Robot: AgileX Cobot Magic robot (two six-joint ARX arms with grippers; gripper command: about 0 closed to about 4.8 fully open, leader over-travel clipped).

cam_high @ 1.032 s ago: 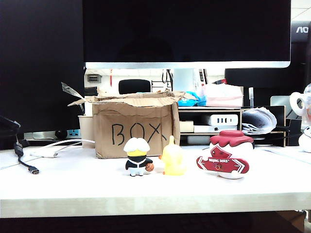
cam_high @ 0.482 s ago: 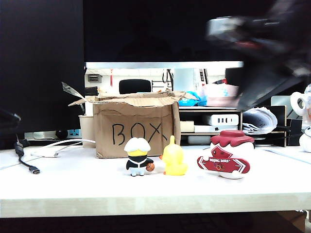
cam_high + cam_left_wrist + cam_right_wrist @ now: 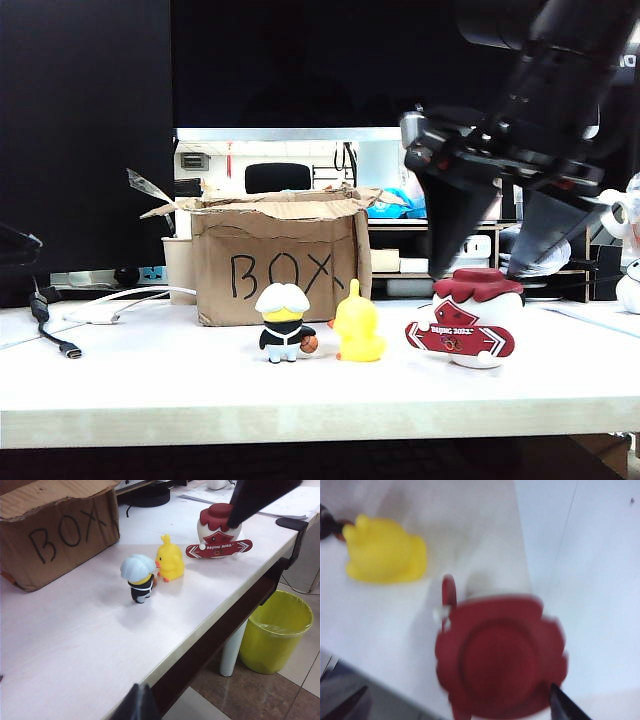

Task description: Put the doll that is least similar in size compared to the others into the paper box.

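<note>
Your right gripper (image 3: 492,268) hangs just above the doll (image 3: 472,318) with its jaws spread wide — one finger at the cap's 10 o'clock, the other at its 2 o'clock in the exterior view, neither touching. The doll stands upright on the tabletop (image 3: 150,385), at 3 o'clock from the yellow duck figure (image 3: 357,325) and well apart from the paper box (image 3: 278,260), which sits at about 10 o'clock from it. Watch the red snowboard across its front: I judge that a finger coming down on the board rather than the round body could tip the doll or push it toward the duck. The cap is no broader than the body under it, so closing on the cap alone may give a shallow hold that slips on the lift. The right wrist view is blurred, so don't trust it for fine centring. The white-haired figure (image 3: 283,322) stands at 9 o'clock of the duck, on the way to the box — carry high or you may clip one of them. The box's torn flaps droop over its opening, and nothing shows what it holds. Your left gripper (image 3: 136,706) is only a dark sliver by the tabletop's near edge; I cannot tell how its jaws stand
</note>
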